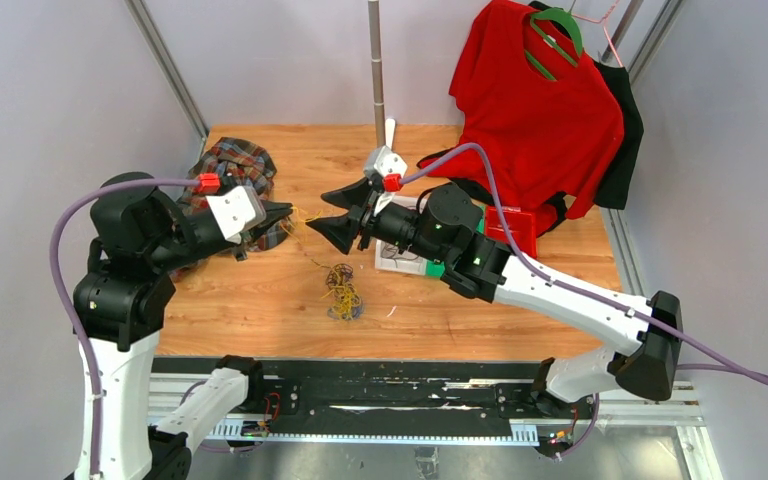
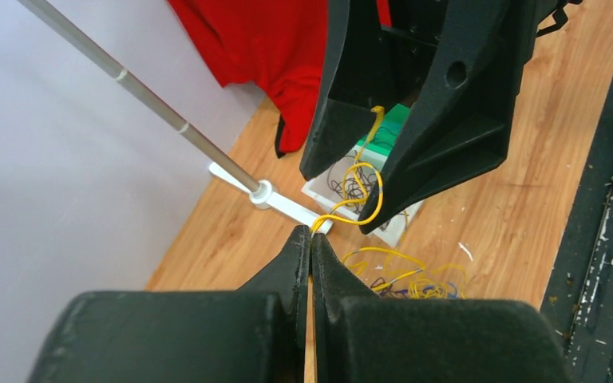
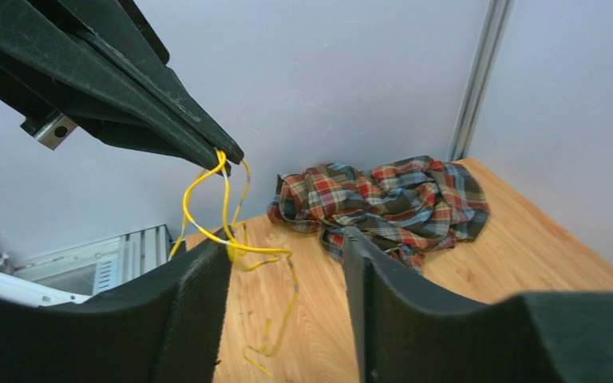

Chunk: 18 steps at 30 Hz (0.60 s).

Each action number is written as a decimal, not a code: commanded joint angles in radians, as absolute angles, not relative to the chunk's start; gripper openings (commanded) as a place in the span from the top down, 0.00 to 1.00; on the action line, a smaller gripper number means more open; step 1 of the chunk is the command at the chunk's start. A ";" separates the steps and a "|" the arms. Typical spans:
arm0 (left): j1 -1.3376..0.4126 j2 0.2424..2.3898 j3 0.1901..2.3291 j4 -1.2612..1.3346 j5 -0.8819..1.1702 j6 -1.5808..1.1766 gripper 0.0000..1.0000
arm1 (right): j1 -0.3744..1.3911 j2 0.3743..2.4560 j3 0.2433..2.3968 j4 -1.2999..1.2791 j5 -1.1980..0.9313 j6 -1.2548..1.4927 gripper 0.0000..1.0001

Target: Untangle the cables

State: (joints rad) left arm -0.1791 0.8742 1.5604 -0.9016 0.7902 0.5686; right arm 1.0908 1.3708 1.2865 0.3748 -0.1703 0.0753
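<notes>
Pinching a yellow wire (image 3: 225, 191) with the left end effector (image 1: 282, 213), tips pressed together, left of centre overhead. Facing it from the right, spread around the wire's loop: right end effector (image 1: 318, 211), the nearer to that loop. Strand running down-right to the wad of cables (image 1: 341, 290) on the desk (image 1: 460, 310).

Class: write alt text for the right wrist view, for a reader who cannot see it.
The shut left claw holds a yellow cable that loops down past the open right claw. A plaid cloth lies behind on the table.
</notes>
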 commanded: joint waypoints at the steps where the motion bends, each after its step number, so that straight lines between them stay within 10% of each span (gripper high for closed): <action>1: -0.182 0.868 1.545 -0.899 0.831 0.532 1.00 | 1.101 1.384 1.338 0.375 -0.212 0.060 0.56; 6: -0.182 0.856 1.517 -0.899 0.836 0.528 0.91 | 1.097 1.369 1.324 0.364 -0.167 0.046 0.98; 8: -0.183 0.852 1.505 -0.900 0.817 0.516 0.50 | 1.086 1.348 1.311 0.339 -0.098 0.042 0.99; 12: -0.183 0.852 1.491 -0.923 0.753 0.528 0.05 | 1.048 1.283 1.275 0.244 0.209 0.003 0.99; 18: -0.183 0.840 1.425 -0.939 0.677 0.585 0.00 | 0.855 1.106 1.097 0.159 0.410 0.119 0.99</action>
State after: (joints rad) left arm -0.1791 0.8467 1.4578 -0.9211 0.7319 0.5480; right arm 0.9859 1.2198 1.1854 0.2417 0.2150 0.0380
